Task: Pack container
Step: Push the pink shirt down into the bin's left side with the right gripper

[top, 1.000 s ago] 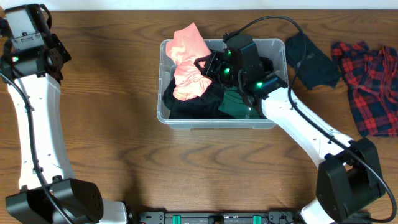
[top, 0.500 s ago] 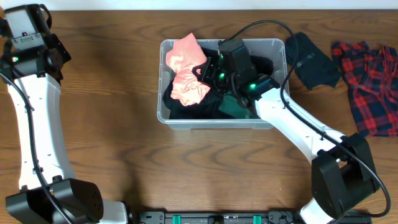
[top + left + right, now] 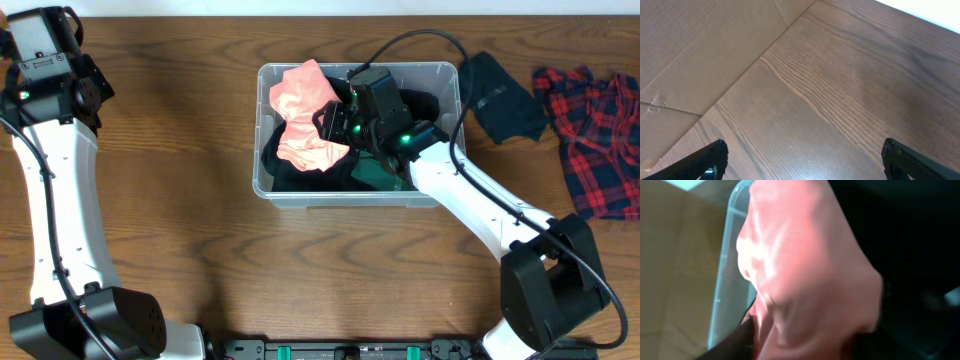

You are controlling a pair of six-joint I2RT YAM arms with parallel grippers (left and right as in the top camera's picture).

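Brown wood-grain table (image 3: 180,200) fills the overhead view, with pale cardboard-like sheeting beyond its edge in the upper left of the left wrist view. White-sleeved left arm (image 3: 50,200) runs up the left edge of the overhead frame, well apart from everything else. The white right arm (image 3: 480,200) reaches from the lower right toward the centre, its black wrist over the box. The large clear plastic rectangular container (image 3: 330,198) sits upper centre on the table, holding a heap of clothes. A red and navy plaid shirt (image 3: 595,135) lies crumpled at the right edge, on the bare wood. A salmon-pink satin garment (image 3: 305,120) is piled in the left half of the container, rising above the rim at the back-left corner; it fills most of the right wrist view. Black clothing (image 3: 290,170) lies under it along the front-left of the bin. A dark navy garment (image 3: 505,95) rests on the table just right of the container, between it and the plaid shirt. A dark green cloth (image 3: 378,172) shows under the right wrist. The left gripper (image 3: 815,160) hangs over bare wood with its fingers spread wide. The right gripper (image 3: 338,122) is against the pink garment; its fingers, blurred and partly covered by cloth, are about half open.
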